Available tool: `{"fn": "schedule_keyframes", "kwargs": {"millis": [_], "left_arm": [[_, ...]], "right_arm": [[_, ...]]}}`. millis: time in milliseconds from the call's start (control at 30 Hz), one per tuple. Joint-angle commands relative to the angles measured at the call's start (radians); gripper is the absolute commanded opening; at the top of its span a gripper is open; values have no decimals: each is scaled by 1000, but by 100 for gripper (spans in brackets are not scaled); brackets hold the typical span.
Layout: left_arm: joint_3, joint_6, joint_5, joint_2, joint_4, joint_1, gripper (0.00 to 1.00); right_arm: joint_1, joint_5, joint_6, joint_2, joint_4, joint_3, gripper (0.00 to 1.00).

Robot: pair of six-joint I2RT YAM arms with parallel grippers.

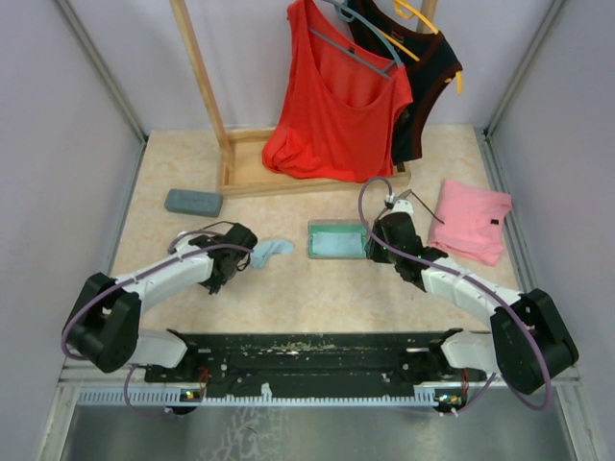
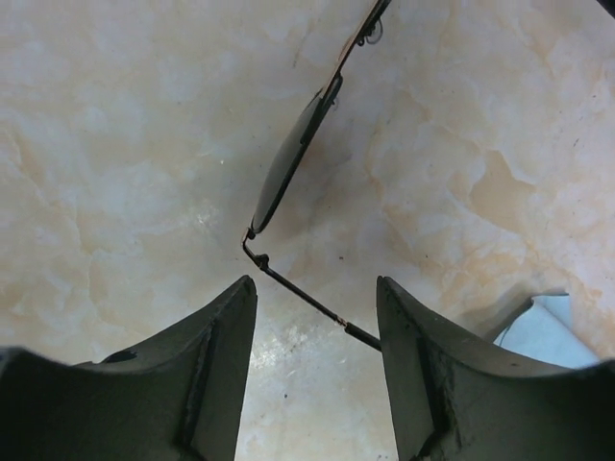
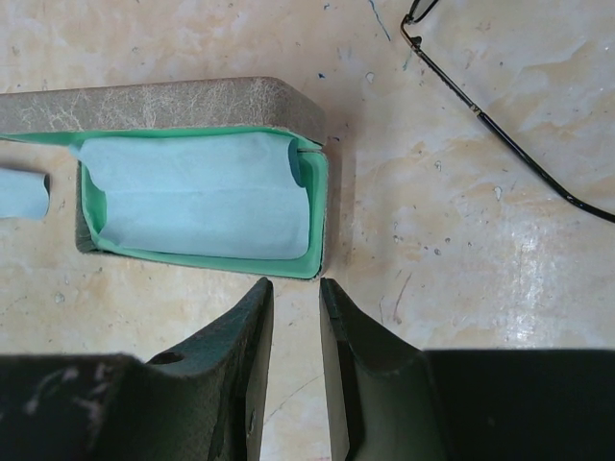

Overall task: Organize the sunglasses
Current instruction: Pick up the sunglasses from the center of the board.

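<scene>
No readable text, brand, number or sign in any view. Small dark tag (image 1: 492,223) on pink garment (image 1: 468,216): too small to read.

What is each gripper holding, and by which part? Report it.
Nothing is held. The left gripper stands open astride one arm of the sunglasses, not clamped; the right gripper is empty, jaws nearly together.

Bright even light; soft shadows; glare on table (image 3: 519,269); focus sharp.
</scene>
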Motion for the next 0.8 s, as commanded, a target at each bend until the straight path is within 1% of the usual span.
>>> {"fn": "schedule_keyframes", "kwargs": {"millis": [0,233,600,767], "left_arm": [[-23,-56,-79,-5,-9,11,57],[-36,-53,-86,21,-5,29,46],[-72,-47,-119,-3,-3,61,29],[-64,-45,-160,-48,-48,67,17]], "right_arm": [[-9,-8,1,-24,29,11,27],[-9,-15,-1,-26,25,15,27],[-9,-20,-7,-35,12,25,27],[-9,-18,-11,-49,0,32,27]]}}
